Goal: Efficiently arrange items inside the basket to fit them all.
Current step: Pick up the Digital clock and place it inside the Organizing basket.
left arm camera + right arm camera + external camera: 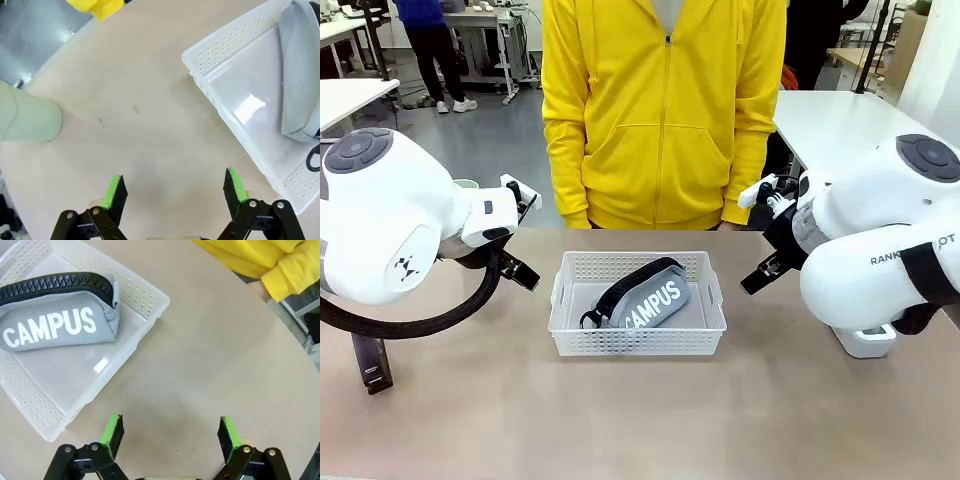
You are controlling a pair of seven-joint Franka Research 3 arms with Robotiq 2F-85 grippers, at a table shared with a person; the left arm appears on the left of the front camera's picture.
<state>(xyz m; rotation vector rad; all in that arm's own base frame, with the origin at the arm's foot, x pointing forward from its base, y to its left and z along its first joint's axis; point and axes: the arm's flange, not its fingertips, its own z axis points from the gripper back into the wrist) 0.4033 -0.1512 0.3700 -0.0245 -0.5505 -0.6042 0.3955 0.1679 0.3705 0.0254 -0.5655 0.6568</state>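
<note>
Grey pouch (650,295) slanted in the basket (637,342).
Likely soft, light: pinch its middle; left gripper (173,192) and right gripper (170,432) fingers spread, empty.

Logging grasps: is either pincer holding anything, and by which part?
Nothing is held: the left pincer and the right pincer both stand open and empty.

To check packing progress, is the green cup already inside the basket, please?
No, the cup sits on the table apart from the basket, which holds the pouch.

White "CAMPUS" lettering stands on the side of the grey pencil pouch (650,295). The right arm (880,245) bears the partly hidden letters "RANK" and "OT".
</note>
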